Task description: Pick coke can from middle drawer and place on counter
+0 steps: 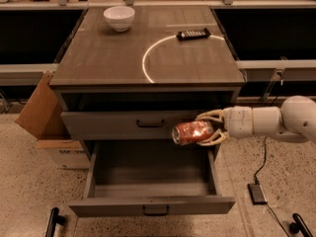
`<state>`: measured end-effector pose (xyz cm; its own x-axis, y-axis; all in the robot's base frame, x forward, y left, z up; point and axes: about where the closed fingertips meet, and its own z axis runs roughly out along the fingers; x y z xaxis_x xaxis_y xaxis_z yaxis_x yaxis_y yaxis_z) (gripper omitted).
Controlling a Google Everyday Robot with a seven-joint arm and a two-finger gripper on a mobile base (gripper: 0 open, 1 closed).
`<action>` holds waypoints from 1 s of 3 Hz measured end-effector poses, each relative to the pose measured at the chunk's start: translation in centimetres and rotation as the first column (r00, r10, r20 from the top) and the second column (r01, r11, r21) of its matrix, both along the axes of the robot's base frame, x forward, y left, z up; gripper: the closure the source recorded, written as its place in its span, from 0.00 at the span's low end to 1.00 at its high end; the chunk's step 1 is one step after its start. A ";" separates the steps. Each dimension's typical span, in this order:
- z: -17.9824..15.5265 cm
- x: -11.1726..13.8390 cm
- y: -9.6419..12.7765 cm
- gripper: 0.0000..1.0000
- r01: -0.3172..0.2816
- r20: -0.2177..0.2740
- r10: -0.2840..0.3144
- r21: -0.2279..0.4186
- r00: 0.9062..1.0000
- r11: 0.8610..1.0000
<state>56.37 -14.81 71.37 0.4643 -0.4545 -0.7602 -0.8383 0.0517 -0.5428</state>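
Coke can (190, 133) on its side, in air, clamped between 2 fingers of claw (201, 130). Can hangs above right part of open middle drawer (113, 207), in front of closed upper drawer front (108, 125). Arm reaches in from right. Counter (103, 58) above carries white bowl (119, 18), black remote (193, 34), white arc (144, 63). Cardboard box (37, 107) at left.

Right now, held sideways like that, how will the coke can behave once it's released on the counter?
The coke can lies sideways in the hand, above the open middle drawer; released so on the flat counter, it would probably roll. Its smooth metal wall looks slippery, so it may twist in the grip.
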 end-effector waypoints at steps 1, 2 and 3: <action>5.5 0.0 0.2 1.00 -0.044 0.081 0.045 -0.010 0.996 0.999; 11.7 1.1 -0.1 1.00 -0.032 0.181 0.036 -0.026 0.983 0.999; 11.7 1.1 -0.1 1.00 -0.032 0.181 0.037 -0.026 0.983 0.999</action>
